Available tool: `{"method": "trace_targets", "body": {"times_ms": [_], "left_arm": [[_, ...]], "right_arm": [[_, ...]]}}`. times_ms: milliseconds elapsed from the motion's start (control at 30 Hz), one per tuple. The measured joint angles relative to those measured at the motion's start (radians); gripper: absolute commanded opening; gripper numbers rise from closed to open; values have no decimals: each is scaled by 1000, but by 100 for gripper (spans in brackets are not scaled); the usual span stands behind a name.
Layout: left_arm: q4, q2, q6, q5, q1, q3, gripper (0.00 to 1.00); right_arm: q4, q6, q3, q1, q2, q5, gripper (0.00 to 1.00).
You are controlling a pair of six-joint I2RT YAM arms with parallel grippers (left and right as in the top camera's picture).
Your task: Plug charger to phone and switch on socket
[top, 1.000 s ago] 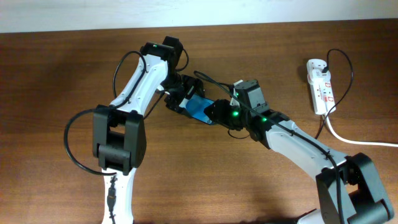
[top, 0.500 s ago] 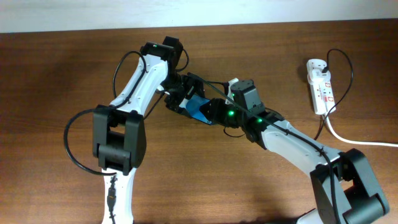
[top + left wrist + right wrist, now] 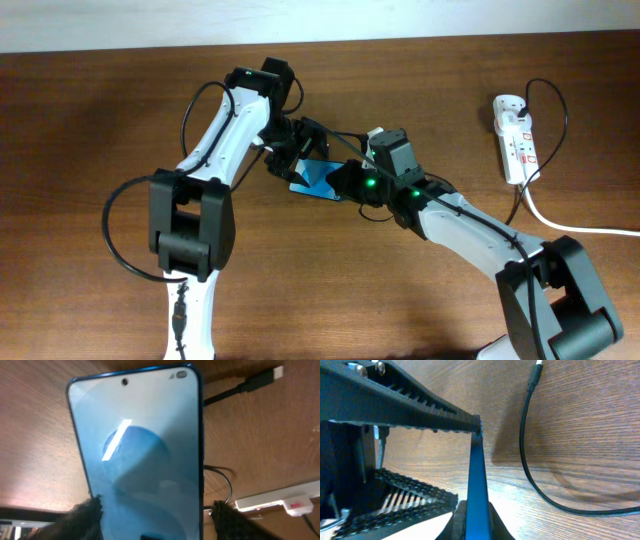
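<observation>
Phone [image 3: 140,455] held screen-up mid-table; left gripper [image 3: 155,510] spanning its sides, right gripper [image 3: 475,515] pinching its edge. Charger [image 3: 536,375] tip lying loose nearby. Advice: keep phone steady, port exposed.

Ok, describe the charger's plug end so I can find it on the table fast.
Start at the phone held between the two grippers mid-table. In the left wrist view, the charger lies on bare wood just off the phone's camera-hole end, unplugged. It is a thin black cable ending in a small silver-tipped plug, unlike the thick white cord by the socket at the far right.
</observation>
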Motion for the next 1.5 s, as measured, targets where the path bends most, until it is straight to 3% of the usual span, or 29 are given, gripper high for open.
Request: {"method": "trace_targets", "body": {"times_ms": [400, 533, 600, 667, 867, 1100, 1233, 1400, 1500], "left_arm": [[4, 0, 23, 4, 6, 13, 0], [45, 0, 244, 74, 35, 13, 0], [82, 0, 394, 173, 63, 13, 0], [151, 0, 521, 308, 89, 13, 6], [353, 0, 725, 689, 134, 13, 13], [438, 0, 761, 900, 131, 13, 20], [443, 0, 771, 936, 131, 13, 34], [502, 0, 764, 953, 131, 13, 41], [604, 0, 702, 960, 131, 13, 46]], "right_arm": [[6, -9, -2, -30, 3, -8, 4], [5, -8, -2, -100, 1, -13, 4], [6, -8, -2, -131, -17, -12, 4], [6, -7, -2, -153, -53, -10, 4], [13, 59, 62, -179, -128, 30, 4], [9, 135, 109, -179, -128, 87, 4], [10, 192, 169, -186, -128, 108, 4], [13, 310, 225, -213, -128, 135, 4], [15, 409, 244, -226, -128, 160, 4]]}}
